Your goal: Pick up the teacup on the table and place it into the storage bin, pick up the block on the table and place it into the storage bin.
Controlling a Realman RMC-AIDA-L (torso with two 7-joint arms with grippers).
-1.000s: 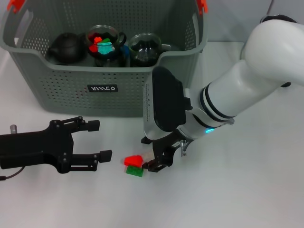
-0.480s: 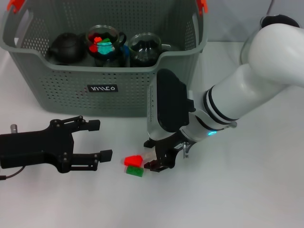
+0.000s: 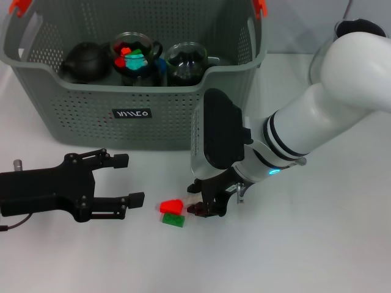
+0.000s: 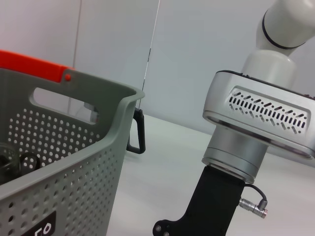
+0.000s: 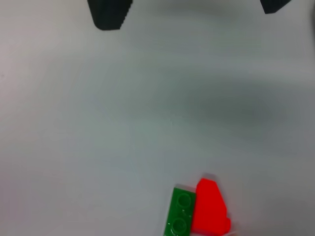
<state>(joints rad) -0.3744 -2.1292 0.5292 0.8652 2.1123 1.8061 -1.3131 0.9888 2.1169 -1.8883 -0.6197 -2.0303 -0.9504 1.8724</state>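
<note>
Grey-green perforated storage bin [image 3: 91,97] with orange clips, red-and-green block [image 3: 172,213], black left tool [image 3: 125,180], white worktop [image 3: 305,256]

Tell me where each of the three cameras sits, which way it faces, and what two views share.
Head view: high on the robot, looking down at the table, storage bin, both blocks; shows left gripper and right gripper.
Left wrist view: low beside the storage bin, facing across the table at the right arm; own fingers unseen.
Right wrist view: looking straight down; two dark fingertips at the edge.
Shared: head and right wrist both show the red block touching the green block.
</note>
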